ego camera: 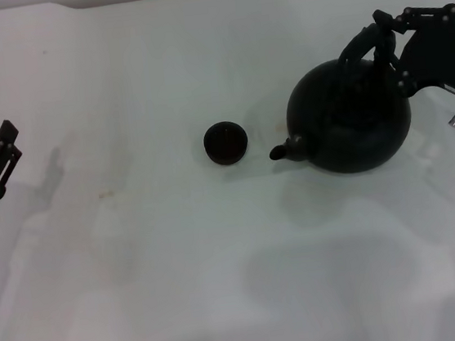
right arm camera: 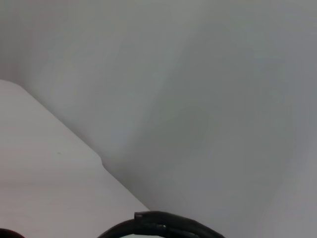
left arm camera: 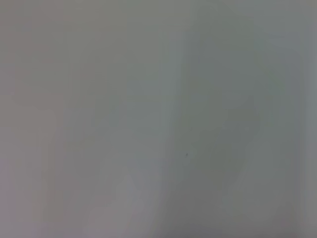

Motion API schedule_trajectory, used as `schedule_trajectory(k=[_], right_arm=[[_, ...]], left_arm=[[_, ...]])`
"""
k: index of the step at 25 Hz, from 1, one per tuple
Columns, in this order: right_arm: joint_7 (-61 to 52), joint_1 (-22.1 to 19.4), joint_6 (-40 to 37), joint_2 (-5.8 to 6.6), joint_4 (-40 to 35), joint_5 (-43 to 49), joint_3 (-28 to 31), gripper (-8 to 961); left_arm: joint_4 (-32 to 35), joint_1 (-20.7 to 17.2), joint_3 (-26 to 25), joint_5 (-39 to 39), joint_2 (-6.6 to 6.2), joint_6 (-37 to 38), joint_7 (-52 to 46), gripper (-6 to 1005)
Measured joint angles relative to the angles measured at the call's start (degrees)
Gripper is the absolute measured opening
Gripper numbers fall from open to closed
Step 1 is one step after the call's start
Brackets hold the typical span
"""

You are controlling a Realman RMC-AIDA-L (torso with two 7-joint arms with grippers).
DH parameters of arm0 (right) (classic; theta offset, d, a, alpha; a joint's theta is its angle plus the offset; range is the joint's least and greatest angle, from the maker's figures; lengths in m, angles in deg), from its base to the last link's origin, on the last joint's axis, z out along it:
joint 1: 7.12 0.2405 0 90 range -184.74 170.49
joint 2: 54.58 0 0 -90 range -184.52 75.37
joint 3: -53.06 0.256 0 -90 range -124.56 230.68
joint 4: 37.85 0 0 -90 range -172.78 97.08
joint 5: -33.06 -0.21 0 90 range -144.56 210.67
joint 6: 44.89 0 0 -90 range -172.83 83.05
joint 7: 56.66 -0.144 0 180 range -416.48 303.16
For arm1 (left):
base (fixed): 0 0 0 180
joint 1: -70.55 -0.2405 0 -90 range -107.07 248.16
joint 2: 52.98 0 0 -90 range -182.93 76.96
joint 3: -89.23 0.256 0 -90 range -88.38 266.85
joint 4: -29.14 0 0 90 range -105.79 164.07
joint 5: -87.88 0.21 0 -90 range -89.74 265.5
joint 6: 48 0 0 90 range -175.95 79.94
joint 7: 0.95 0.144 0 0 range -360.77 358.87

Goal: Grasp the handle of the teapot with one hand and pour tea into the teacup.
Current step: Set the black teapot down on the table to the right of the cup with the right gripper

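The teapot is standing upright on the white surface, on the robot's right side, with its short spout pointing toward the teacup. The teacup is sitting near the spout but clearly apart from it, toward the middle of the surface.

The right claw is reaching in from the right and is sitting at the top of the handle, the thick arch over the pot. It seems to be clamped on the handle, but black is lying on black there, so I cannot tell for sure whether the fingers are really closed. In the right wrist view only a dark curved piece at the edge is showing, probably the handle.

The left claw is resting idle at the far left, with its fingers apart and holding nothing.

The pot is looking large, stiff and probably heavy, more so if it is full. I think the best hold is the crown of the handle, so the body is hanging balanced. The round bail may turn inside the grip when tilting. The cup is small and light, so a touch from the spout could push it away.
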Motion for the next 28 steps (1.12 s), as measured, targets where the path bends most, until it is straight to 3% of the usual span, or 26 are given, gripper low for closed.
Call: schedule_trajectory(k=[9, 14, 20, 25, 28], right_arm=[[0.1, 0.0, 0.2, 0.10, -1.0, 0.1, 0.0, 186], [-0.1, 0.9, 1.3, 0.24, -3.3, 0.1, 0.7, 316], [-0.2, 1.7, 7.7, -0.06, -7.9, -0.3, 5.2, 445], [-3.1, 1.7, 9.0, 0.19, -9.4, -1.6, 7.3, 673], [-3.3, 1.7, 11.4, 0.23, -11.3, -1.6, 8.8, 726]], left_arm=[[0.0, 0.0, 0.0, 0.0, 0.00, -0.4, 0.0, 772], [0.0, 0.0, 0.0, 0.0, 0.00, -0.4, 0.0, 772], [0.0, 0.1, 0.0, 0.0, -0.01, -0.2, 0.0, 771], [0.0, 0.1, -0.2, -0.4, -0.08, 0.0, 0.0, 770], [0.0, 0.1, -0.3, -0.6, -0.15, 0.4, 0.0, 770]])
